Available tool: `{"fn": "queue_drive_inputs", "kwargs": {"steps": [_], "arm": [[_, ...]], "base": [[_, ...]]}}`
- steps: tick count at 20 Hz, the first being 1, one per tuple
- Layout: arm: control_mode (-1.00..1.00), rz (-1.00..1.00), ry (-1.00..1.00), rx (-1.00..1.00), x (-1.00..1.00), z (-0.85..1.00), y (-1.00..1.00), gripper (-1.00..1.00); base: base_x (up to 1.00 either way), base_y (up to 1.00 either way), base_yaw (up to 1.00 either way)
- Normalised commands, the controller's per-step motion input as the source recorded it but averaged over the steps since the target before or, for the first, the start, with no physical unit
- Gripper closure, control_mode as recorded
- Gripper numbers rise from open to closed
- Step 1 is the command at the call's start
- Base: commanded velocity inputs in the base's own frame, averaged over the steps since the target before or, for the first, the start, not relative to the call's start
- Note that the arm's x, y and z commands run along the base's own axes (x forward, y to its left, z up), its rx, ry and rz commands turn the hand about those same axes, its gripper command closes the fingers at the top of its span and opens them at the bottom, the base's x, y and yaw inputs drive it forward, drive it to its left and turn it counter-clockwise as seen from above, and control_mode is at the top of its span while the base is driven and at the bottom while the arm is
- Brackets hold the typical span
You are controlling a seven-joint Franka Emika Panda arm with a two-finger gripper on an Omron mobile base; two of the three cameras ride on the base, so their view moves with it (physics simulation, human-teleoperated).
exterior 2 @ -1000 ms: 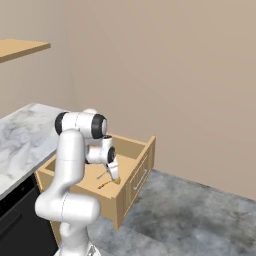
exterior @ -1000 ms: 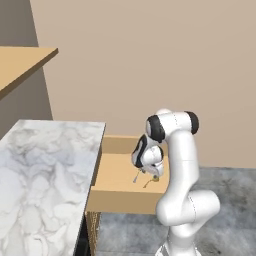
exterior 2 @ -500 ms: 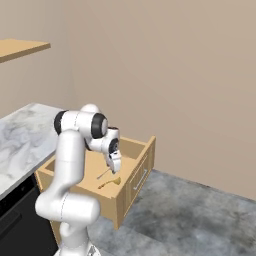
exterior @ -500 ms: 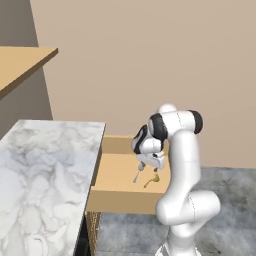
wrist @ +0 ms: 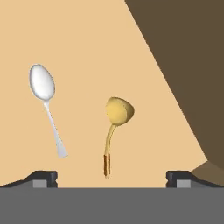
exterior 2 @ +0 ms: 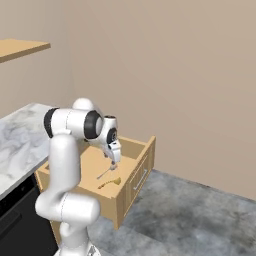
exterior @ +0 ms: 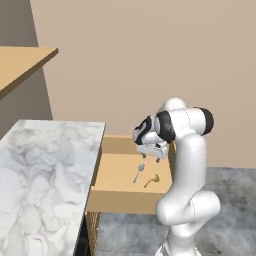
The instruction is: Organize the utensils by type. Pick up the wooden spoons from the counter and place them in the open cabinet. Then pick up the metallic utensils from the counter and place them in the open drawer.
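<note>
The small shiny silver spoon (wrist: 45, 105) is seen in the left half of the hand view, lying flat on the plain bottom of the wide, shallow light-tan wood drawer (wrist: 87, 39), bowl toward the top of the frame. Just beside it, at frame centre, the small gold-yellow utensil with a thin reddish stem (wrist: 114, 127) is laid with its bowl up and its stem curving down; the two are close but apart. In the left base view both pieces (exterior: 139, 173) (exterior: 152, 180) are found at centre frame, near the front of the drawer (exterior: 117, 192).

Above them the two-finger gripper (exterior: 154, 156) is held with its jaws spread wide and nothing between them; its dark fingertips (wrist: 43, 177) are set far apart at the bottom corners of the hand view. From the right base view the gripper (exterior 2: 113, 161) is placed above the silver spoon (exterior 2: 104, 173) and the gold utensil (exterior 2: 110, 182).

The drawer is pulled out from under the white marble counter with grey veins (exterior: 45, 170), which is spread over the lower left of the left base view. A tan wooden shelf (exterior: 22, 62) is seen at upper left. A plain beige wall (exterior 2: 165, 75) is set behind, and a mottled grey floor (exterior 2: 190, 220) lies at lower right in the right base view.
</note>
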Motion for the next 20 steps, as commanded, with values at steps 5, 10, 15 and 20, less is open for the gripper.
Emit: {"fn": "queue_drive_inputs", "kwargs": {"steps": [5, 10, 15, 20], "arm": [[-1.0, 0.11, -0.18, 0.0, -0.3, 0.78, 0.02, -1.0], [-1.0, 0.16, -0.2, 0.0, -0.46, 0.82, 0.0, -1.0], [-1.0, 0.21, -0.24, -0.05, -0.61, 0.79, 0.0, -1.0], [-1.0, 0.25, -0.18, -0.05, -0.67, 0.75, 0.0, -1.0]], "base": [[0.0, 0.0, 0.0], [0.0, 0.0, 0.0], [0.0, 0.0, 0.0], [0.0, 0.0, 0.0]]}}
